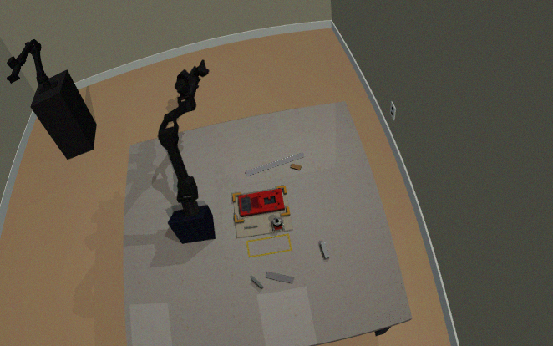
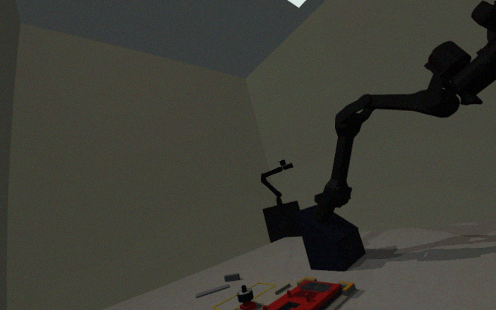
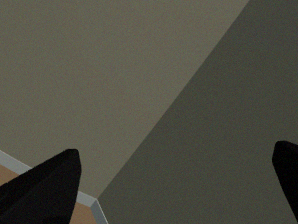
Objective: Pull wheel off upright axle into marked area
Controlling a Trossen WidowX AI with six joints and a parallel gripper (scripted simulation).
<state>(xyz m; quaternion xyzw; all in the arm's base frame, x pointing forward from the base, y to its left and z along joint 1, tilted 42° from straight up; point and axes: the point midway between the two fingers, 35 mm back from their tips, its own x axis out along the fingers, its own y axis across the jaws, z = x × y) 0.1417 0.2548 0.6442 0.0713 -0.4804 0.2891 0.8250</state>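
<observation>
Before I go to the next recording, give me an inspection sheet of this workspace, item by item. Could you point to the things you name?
Surface: grey table [image 1: 347, 275], patches of light and shadow on it
Job's things: wheel [image 1: 276, 221] [image 2: 245, 295] on its axle beside the red part [image 1: 251, 211] [image 2: 321, 288]; marked area [image 1: 269, 254] [image 2: 225, 302] holds nothing
Clutter: long strip [image 1: 274, 164], tan block [image 1: 296, 166], three loose grey pieces near the marked area
Gripper [image 3: 177, 150]: open, nothing between the fingers, away from the table
Cables: nothing seen
Surroundings: second arm on a black pedestal [image 1: 64, 116] [image 2: 282, 222]; wall outlet [image 1: 393, 110]
</observation>
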